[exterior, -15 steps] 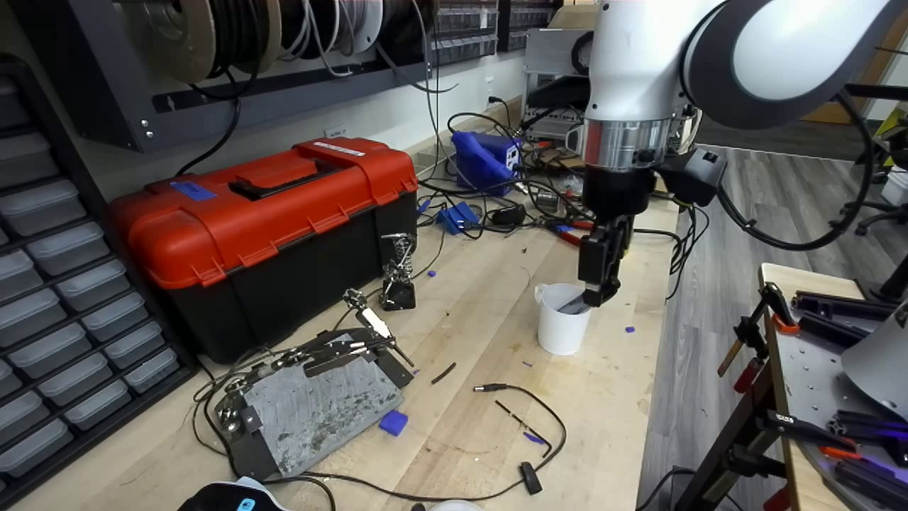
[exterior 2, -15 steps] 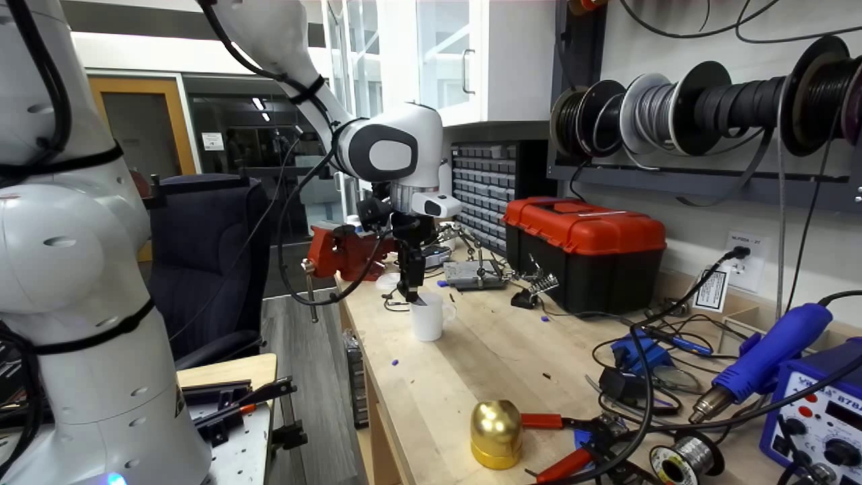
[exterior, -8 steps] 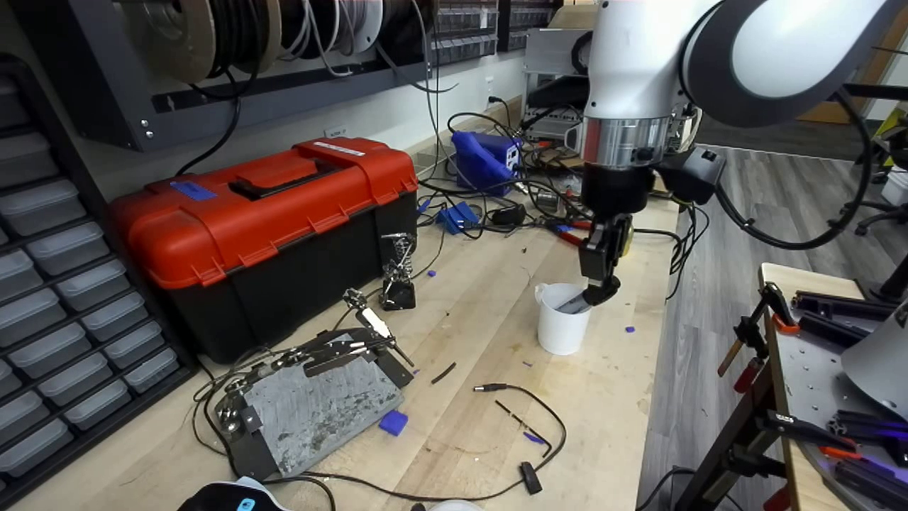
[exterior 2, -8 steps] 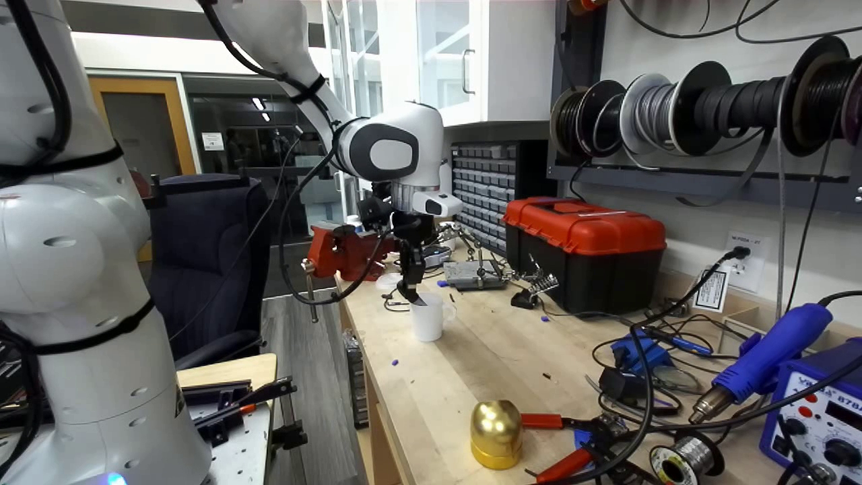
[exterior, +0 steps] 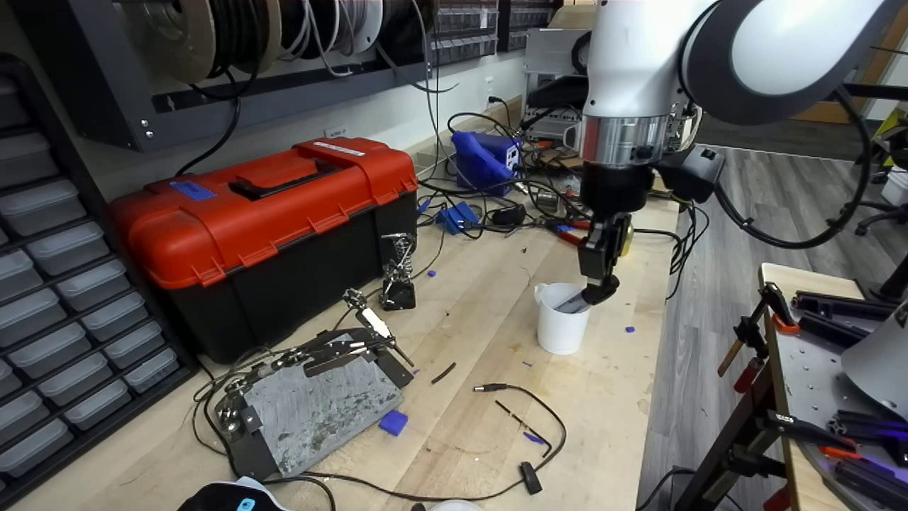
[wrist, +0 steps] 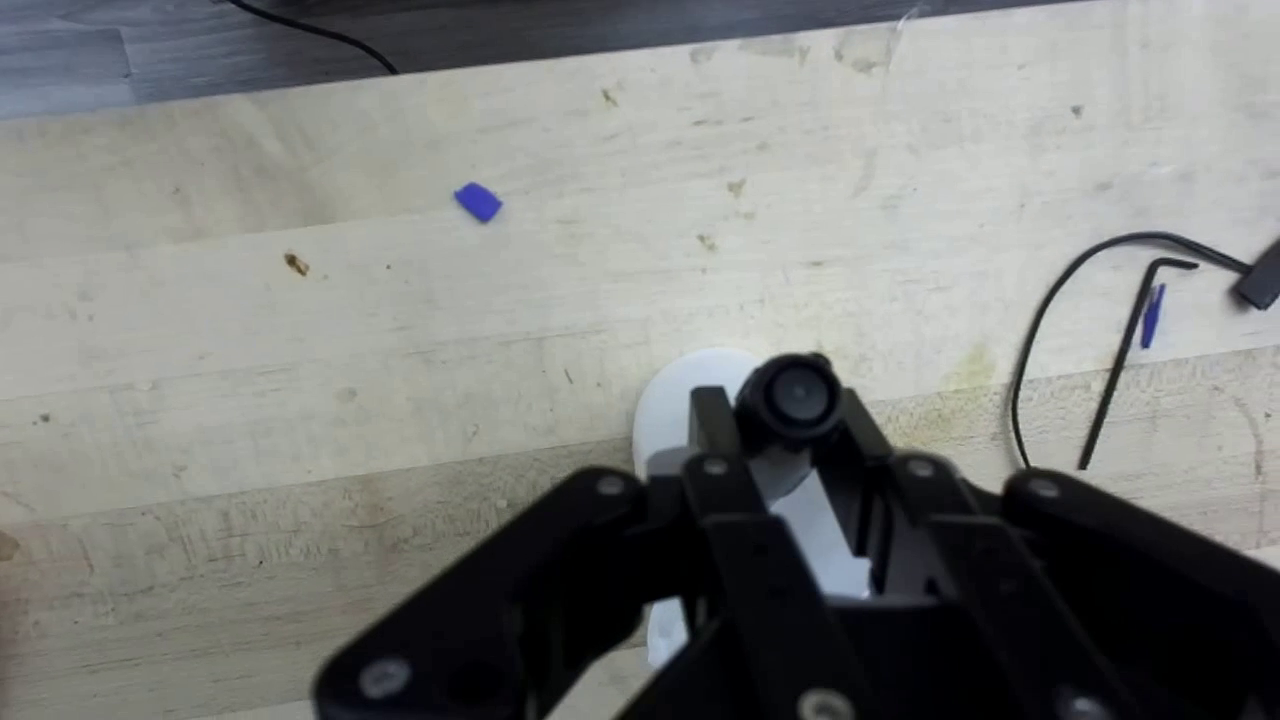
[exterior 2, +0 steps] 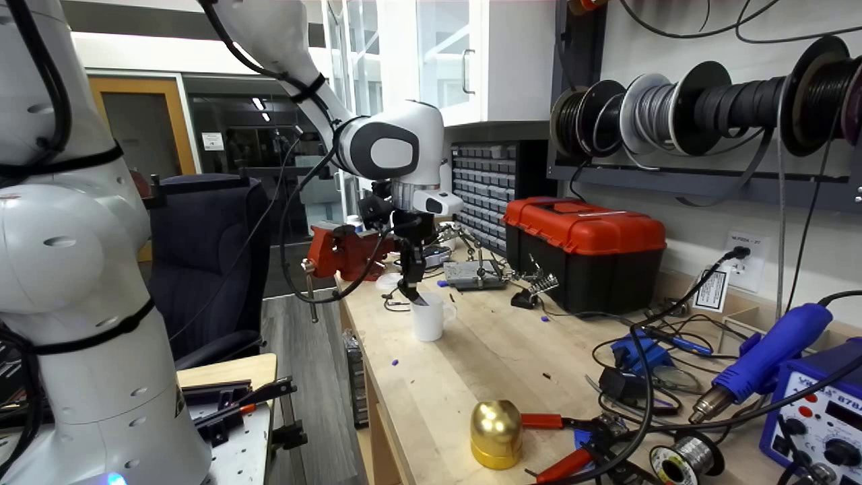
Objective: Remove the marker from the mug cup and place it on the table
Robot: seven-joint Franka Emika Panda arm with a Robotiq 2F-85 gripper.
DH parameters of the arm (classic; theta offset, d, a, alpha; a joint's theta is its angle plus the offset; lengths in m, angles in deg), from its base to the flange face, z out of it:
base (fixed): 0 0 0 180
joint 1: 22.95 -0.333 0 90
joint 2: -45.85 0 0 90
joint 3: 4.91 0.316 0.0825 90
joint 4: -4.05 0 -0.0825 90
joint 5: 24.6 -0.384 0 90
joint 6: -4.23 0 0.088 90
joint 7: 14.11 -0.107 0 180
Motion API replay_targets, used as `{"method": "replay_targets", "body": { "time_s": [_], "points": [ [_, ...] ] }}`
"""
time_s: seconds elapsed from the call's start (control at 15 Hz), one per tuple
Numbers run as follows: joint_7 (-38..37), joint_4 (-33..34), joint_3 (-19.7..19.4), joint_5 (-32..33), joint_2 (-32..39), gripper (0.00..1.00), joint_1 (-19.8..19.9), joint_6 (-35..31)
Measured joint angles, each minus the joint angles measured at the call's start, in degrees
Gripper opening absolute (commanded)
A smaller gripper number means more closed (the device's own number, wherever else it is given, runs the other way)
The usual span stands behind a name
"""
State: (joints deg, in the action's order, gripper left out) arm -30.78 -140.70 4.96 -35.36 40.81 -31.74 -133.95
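Note:
The white mug cup (exterior: 562, 328) stands upright on the table (exterior: 475, 326), near the long edge beside the floor. A dark marker (exterior: 572, 305) leans in it, its grey shaft inside the cup and its upper end out past the rim. My gripper (exterior: 601, 289) is shut on that upper end, just above the rim, as both exterior views show. From the wrist view, the marker's round black end (wrist: 798, 396) sits between the two fingertips (wrist: 712, 418). Below them the cup's pale rim (wrist: 672, 405) is partly covered by the fingers. The marker's lower end is hidden in the cup.
A red-lidded toolbox (exterior: 284, 220) stands by the wall. Closer lie a helping-hands stand (exterior: 319, 411), a black cable (exterior: 553, 419) and a hex key (wrist: 1125, 360). A gold cap-shaped object (exterior 2: 496, 434) and red-handled pliers (exterior 2: 566, 465) are farther along the bench.
My fingers have come together on the marker's upper end; a second ago they stood wider. The arm has risen only very slightly, and the cup has hardly moved.

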Motion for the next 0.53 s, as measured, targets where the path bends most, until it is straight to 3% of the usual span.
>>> {"method": "replay_targets", "body": {
  "time_s": [0.27, 0.53],
  "points": [
    [-0.1, 1.3, 0.0, 0.0, -0.4, 0.06, 0.0, 2.2],
    [-0.2, 4.0, -0.1, 0.0, -1.5, 0.06, 0.0, 8.9]
  ]
}}
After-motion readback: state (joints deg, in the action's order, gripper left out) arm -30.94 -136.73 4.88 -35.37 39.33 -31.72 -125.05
